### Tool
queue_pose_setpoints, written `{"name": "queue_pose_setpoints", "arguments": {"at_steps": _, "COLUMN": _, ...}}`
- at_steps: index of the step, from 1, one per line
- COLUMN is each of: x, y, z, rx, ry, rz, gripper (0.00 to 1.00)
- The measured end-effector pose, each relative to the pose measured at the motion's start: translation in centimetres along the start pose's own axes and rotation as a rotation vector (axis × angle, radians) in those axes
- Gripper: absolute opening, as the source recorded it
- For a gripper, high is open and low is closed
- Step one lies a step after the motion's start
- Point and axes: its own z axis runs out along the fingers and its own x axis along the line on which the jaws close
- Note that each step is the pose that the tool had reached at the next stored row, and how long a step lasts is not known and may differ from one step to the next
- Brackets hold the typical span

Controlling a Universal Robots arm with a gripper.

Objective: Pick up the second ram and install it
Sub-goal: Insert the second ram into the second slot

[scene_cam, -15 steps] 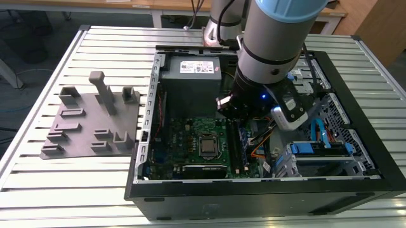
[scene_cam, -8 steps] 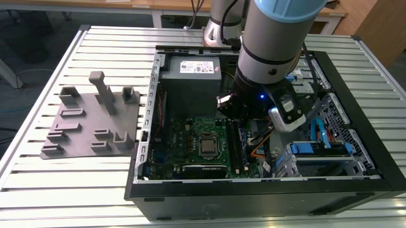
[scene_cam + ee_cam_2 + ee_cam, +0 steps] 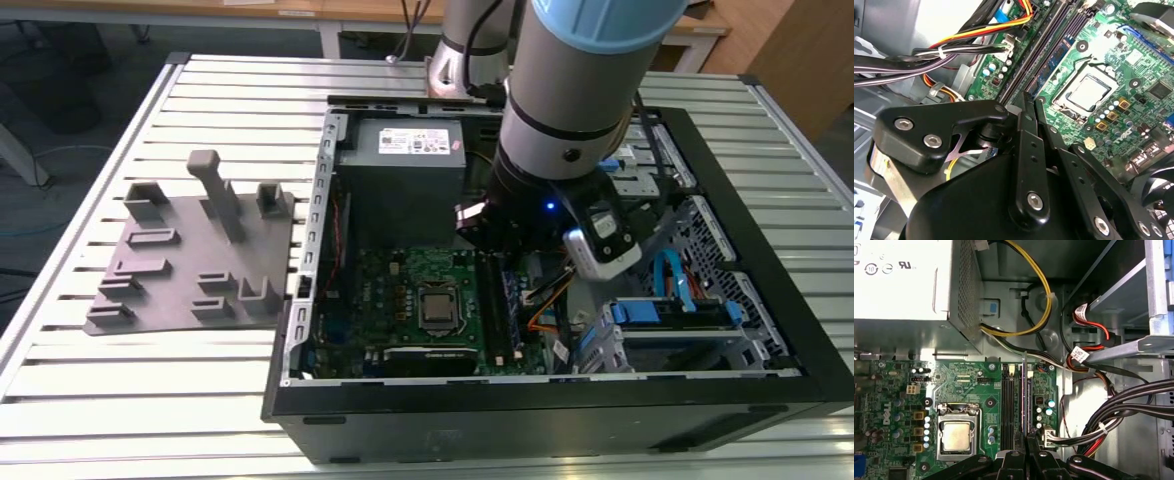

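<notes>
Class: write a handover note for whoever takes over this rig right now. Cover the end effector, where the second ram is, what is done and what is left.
End effector: shut on the second ram, down inside the open computer case.
Ram: seen edge-on in the first wrist view, lined up along the black memory slots, beside the processor socket.
Done: pick-up and carry into the case.
Left: seating. I cannot tell whether the ram is pressed home in a slot.

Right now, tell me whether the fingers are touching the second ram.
Touching. The first wrist view shows the second ram edge-on, pinched between the fingers, no gap.
</notes>
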Motion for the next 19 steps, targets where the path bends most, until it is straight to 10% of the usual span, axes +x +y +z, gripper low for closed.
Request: {"name": "queue_pose_setpoints", "arguments": {"at_steps": 19, "x": 0.05, "y": -0.12, "z": 1.17, "rx": 0.0001, "ry": 0.0000, "rz": 0.000, "gripper": 0.11}}
